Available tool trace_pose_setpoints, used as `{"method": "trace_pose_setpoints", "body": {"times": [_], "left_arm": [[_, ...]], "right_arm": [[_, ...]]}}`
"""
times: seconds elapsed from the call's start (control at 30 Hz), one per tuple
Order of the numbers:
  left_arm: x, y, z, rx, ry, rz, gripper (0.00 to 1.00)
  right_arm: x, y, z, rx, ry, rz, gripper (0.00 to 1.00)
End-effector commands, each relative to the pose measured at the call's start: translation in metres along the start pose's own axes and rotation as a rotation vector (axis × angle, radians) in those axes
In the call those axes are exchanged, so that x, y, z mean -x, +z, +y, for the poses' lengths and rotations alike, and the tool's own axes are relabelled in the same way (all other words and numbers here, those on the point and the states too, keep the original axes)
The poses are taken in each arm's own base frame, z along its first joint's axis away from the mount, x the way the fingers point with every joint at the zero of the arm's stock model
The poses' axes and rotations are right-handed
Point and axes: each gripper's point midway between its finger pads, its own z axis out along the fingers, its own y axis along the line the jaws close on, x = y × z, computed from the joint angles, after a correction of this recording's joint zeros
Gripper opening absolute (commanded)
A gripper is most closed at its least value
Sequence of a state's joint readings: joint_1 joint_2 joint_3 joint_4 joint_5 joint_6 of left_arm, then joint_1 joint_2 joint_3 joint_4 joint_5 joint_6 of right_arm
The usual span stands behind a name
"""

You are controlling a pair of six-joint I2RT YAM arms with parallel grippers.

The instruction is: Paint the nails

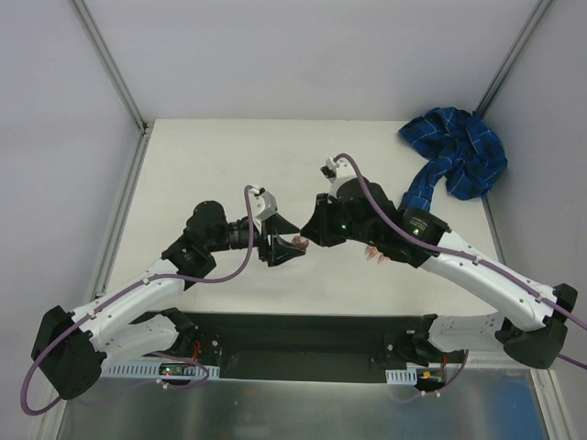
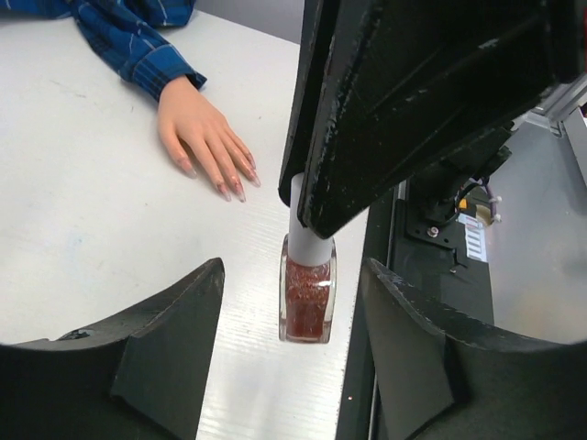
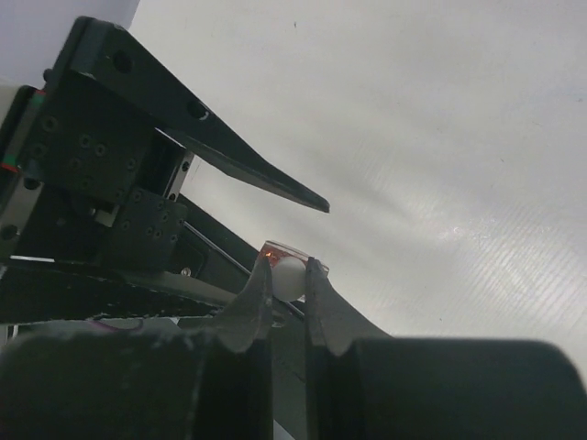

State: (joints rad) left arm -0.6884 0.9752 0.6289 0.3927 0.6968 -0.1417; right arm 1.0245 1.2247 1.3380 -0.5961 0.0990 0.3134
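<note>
The right gripper (image 3: 288,273) is pressed together on the white cap (image 2: 307,240) of a small clear glass bottle (image 2: 307,307) of glittery reddish polish, which hangs upright from it; the left gripper (image 1: 284,247) stands spread, one jaw on either side of the bottle with a gap on each side; the bottle's base does not touch the surface; any label on it is too small to read.

The bottle sits over the near strip of the white table (image 1: 211,165), just beside the dark band along the near edge where the arm bases are bolted; white tabletop runs from both grippers out to the far edge and left to the aluminium rail (image 1: 127,197).

The flesh-coloured fake hand (image 2: 197,128) lies palm down to the right of the bottle, half hidden under the right arm from above; its pale pink nails (image 2: 234,188) point towards the near side, apart from the bottle; its blue plaid sleeve (image 1: 459,156) bunches in the far right corner against the wall.
</note>
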Motion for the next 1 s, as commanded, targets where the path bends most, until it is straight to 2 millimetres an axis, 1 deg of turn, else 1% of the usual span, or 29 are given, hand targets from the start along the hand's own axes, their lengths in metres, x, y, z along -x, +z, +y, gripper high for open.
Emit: {"method": "trace_pose_setpoints", "body": {"times": [0.0, 0.1, 0.2, 0.3, 0.47, 0.6, 0.73, 0.8, 0.87, 0.97], "left_arm": [[0.032, -0.001, -0.012, -0.028, 0.067, -0.1, 0.61], [0.032, 0.0, -0.015, -0.05, 0.076, -0.098, 0.58], [0.032, 0.0, -0.019, -0.075, 0.08, -0.096, 0.52], [0.032, 0.0, -0.018, -0.075, 0.08, -0.096, 0.49], [0.032, 0.0, -0.017, -0.063, 0.082, -0.1, 0.43], [0.031, 0.001, -0.017, -0.07, 0.078, -0.093, 0.34], [0.029, 0.002, -0.018, -0.082, 0.069, -0.076, 0.2], [0.029, 0.003, -0.018, -0.083, 0.065, -0.071, 0.19], [0.028, 0.004, -0.017, -0.083, 0.06, -0.065, 0.15], [0.029, 0.003, -0.018, -0.088, 0.065, -0.067, 0.0]], "right_arm": [[0.025, -0.024, 0.0, 0.003, 0.084, -0.138, 0.01], [0.026, -0.026, 0.0, 0.005, 0.109, -0.155, 0.01], [0.026, -0.023, 0.002, 0.018, 0.12, -0.15, 0.01], [0.027, -0.02, 0.01, 0.047, 0.127, -0.144, 0.01], [0.027, -0.015, 0.012, 0.05, 0.129, -0.136, 0.01], [0.029, -0.015, 0.013, 0.053, 0.122, -0.137, 0.01], [0.028, -0.015, 0.012, 0.047, 0.121, -0.134, 0.01], [0.028, -0.015, 0.014, 0.053, 0.122, -0.133, 0.01], [0.03, -0.015, 0.016, 0.062, 0.124, -0.136, 0.01], [0.03, -0.014, 0.018, 0.068, 0.125, -0.132, 0.01]]}}
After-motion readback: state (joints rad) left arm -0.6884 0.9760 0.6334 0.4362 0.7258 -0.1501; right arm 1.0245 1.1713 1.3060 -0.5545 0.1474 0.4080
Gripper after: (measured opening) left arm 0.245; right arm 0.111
